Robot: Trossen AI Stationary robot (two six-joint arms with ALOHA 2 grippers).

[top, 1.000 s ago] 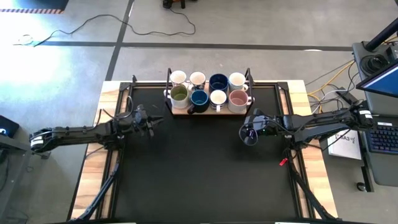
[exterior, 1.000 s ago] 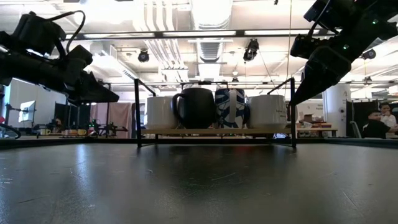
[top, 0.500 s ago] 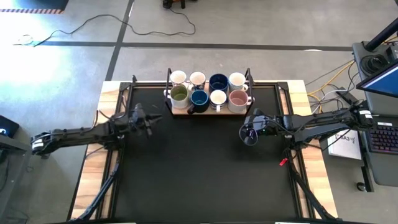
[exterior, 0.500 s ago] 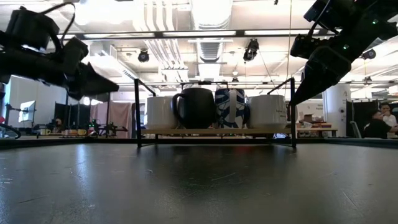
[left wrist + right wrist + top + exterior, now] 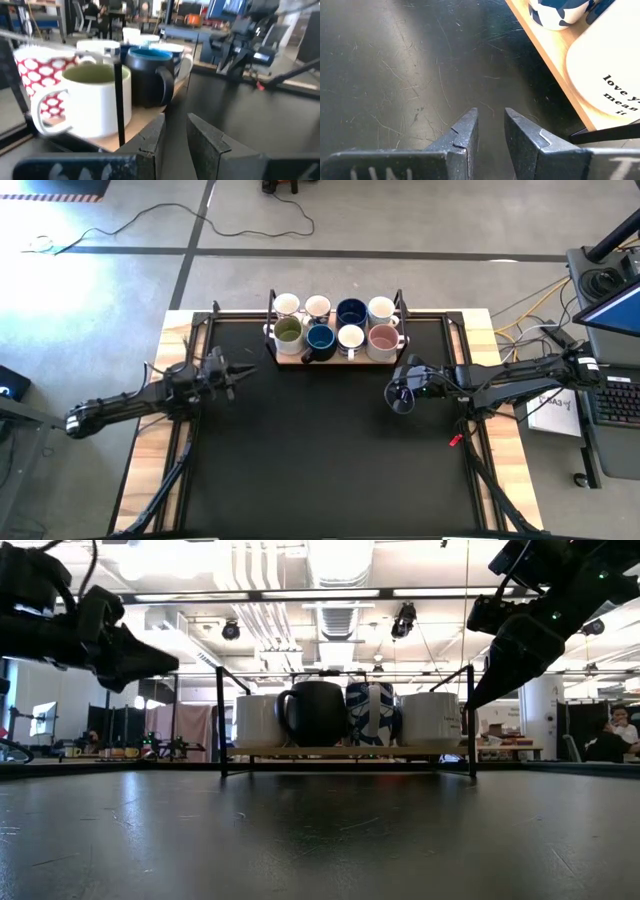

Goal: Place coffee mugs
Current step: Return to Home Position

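Observation:
Eight coffee mugs stand upright in two rows on a wooden tray (image 5: pixel 345 361) with a black wire frame, at the far middle of the table. The near row holds an olive-green one (image 5: pixel 288 331), a dark blue one (image 5: pixel 321 337), a white one (image 5: pixel 351 336) and a pinkish one (image 5: pixel 384 337). My left gripper (image 5: pixel 250 367) hovers open and level, left of the tray, pointing past the tray's near side, across the mat toward my right arm. My right gripper (image 5: pixel 393 395) hangs open, slanting down over the mat just near of the tray's right end (image 5: pixel 555 55).
Black mat (image 5: pixel 320 460) spreads bare toward the near edge. A small red object (image 5: pixel 455 440) lies by the right arm. A desk with a keyboard (image 5: pixel 615 400) stands off the table's right. People (image 5: pixel 615 730) sit in the room beyond.
My left gripper has risen and drawn back a little toward the table's left edge, its fingers tipping up to level. The gap between its fingers looks the same. The mugs and my right arm have kept still.

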